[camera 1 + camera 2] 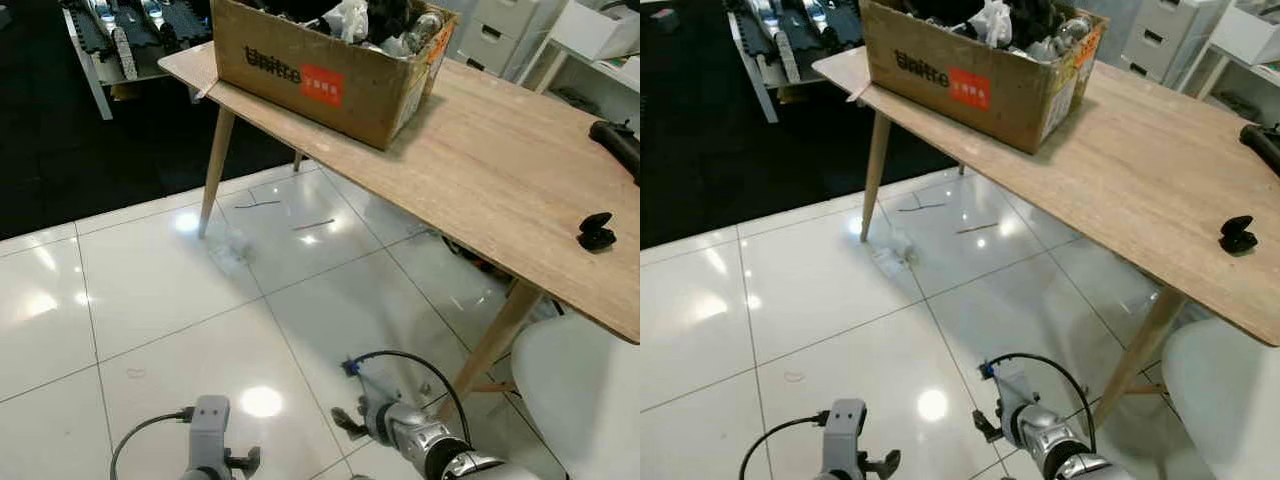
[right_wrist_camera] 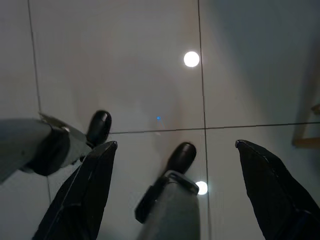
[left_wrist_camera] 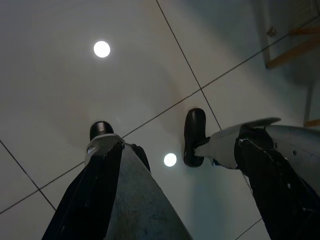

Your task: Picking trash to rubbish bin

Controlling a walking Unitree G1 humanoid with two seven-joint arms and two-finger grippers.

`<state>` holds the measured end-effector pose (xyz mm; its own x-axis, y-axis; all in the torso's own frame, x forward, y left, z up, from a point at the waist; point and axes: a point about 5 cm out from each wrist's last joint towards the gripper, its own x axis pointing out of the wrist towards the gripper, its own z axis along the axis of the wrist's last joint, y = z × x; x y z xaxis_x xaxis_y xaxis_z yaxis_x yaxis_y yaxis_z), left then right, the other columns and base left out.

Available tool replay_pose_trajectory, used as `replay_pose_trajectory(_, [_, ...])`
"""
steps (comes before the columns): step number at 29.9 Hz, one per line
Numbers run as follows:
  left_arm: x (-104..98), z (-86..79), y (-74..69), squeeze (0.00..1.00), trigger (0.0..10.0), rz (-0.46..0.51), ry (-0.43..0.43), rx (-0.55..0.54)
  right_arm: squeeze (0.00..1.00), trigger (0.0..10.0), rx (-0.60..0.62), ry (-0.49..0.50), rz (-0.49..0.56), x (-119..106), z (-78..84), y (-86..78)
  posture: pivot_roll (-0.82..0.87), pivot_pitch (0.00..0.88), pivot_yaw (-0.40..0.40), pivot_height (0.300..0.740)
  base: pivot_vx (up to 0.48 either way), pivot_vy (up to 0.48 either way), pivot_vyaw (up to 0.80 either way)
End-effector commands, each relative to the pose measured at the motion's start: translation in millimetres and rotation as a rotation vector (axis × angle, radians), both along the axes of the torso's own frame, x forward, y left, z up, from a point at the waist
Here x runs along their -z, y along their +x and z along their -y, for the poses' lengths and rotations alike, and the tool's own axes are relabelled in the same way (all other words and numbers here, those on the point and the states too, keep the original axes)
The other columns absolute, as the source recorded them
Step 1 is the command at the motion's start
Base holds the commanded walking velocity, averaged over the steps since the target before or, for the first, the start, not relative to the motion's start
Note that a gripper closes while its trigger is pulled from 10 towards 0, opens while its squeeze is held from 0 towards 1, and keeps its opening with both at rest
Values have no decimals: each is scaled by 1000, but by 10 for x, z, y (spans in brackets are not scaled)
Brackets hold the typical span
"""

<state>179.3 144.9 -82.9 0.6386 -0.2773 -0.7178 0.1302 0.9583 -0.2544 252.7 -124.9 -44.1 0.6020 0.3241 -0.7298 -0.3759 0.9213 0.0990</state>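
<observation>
On the white tiles beside the table leg (image 1: 213,170) lies a crumpled clear wrapper (image 1: 228,250), unpicked; no bin is visible. Left wrist view: left gripper (image 3: 200,195) spread wide, empty. Right wrist view: right gripper (image 2: 175,195) likewise empty, so collection seems barely begun.

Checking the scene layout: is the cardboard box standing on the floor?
No, the cardboard box stands on the wooden table, near its far corner.
</observation>
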Motion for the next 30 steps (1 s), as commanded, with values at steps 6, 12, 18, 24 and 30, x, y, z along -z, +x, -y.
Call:
replay_pose_trajectory(6, [115,-42,-257,0,10000,-72,46,30,0,10000,229,147,-44,36,143,-44,208,126,-90,740,0,0,0])
replay_pose_trajectory(12, [117,-42,-265,0,10000,-68,39,4,0,10000,223,150,-42,23,153,-27,235,124,-109,740,0,0,0])
replay_pose_trajectory(18, [118,-39,-271,0,10000,-65,35,-16,0,10000,173,130,-44,17,129,-21,241,121,-113,740,0,0,0])
replay_pose_trajectory(24, [111,-39,-255,0,10000,-61,42,17,0,10000,180,127,-52,30,132,-37,236,115,-105,740,0,0,0])
replay_pose_trajectory(30, [114,-51,-267,0,10000,-61,45,23,0,10000,179,131,-58,40,113,-51,229,122,-95,740,0,0,0])
